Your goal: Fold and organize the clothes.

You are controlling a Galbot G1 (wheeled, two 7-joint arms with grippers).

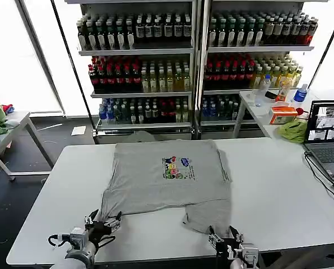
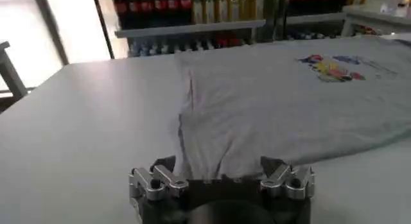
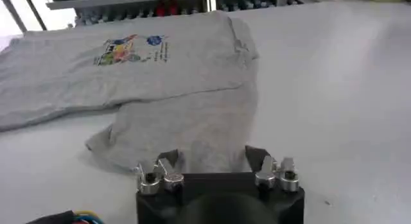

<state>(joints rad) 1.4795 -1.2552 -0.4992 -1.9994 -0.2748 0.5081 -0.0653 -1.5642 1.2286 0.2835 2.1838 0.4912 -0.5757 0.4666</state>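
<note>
One of the clothes, a light grey short-sleeved shirt (image 1: 167,176) with a small multicoloured chest print (image 1: 177,168), lies on the white table (image 1: 268,190). Its sides are folded in, and a flap (image 1: 206,216) hangs toward the near edge. My left gripper (image 1: 102,223) stands open at the shirt's near-left corner, and in the left wrist view the shirt's hem (image 2: 212,167) lies between the spread fingers of the left gripper (image 2: 218,172). At the near flap my right gripper (image 1: 223,235) is open too. The flap's edge (image 3: 205,142) reaches between the fingers of the right gripper (image 3: 212,160).
An open laptop (image 1: 329,137) with its cable sits at the table's right edge. A bright green cloth (image 1: 293,130), an orange box (image 1: 283,115) and bottles lie on a side table behind it. Drink shelves (image 1: 195,50) stand at the back. A small table (image 1: 10,126) stands far left.
</note>
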